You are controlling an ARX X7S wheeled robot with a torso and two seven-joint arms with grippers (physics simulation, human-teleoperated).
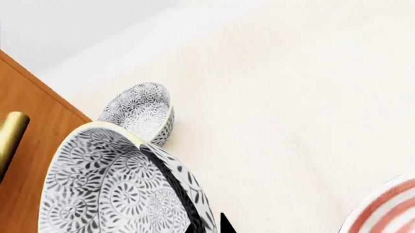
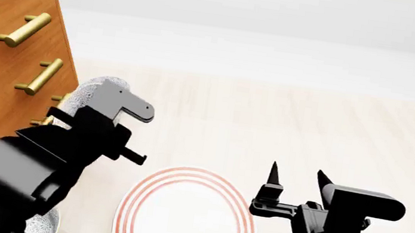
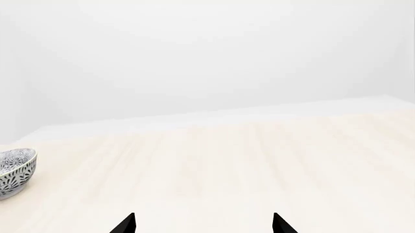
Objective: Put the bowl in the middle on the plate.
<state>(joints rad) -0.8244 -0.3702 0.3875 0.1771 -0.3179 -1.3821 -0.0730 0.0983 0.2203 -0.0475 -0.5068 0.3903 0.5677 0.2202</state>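
Observation:
The bowl in the middle [image 1: 110, 184], white with a dense grey-blue floral pattern, fills the left wrist view. My left gripper [image 1: 207, 224] is shut on its rim, one black finger inside the wall and one fingertip outside. In the head view my left arm [image 2: 50, 156] hides this bowl. The plate [image 2: 186, 216], wide and white with red rings, lies just to the right of that arm, and its edge [image 1: 389, 211] shows beside the held bowl. My right gripper [image 2: 296, 177] hovers open by the plate's right rim with nothing between its fingers.
A look-alike bowl [image 1: 139, 111] stands beyond the held one and peeks over my arm [image 2: 102, 92]. Another bowl [image 2: 44, 226] sits at the near edge under my arm. A wooden cabinet [image 2: 4, 47] with brass handles stands at the left. A bowl [image 3: 14, 177] shows in the right wrist view.

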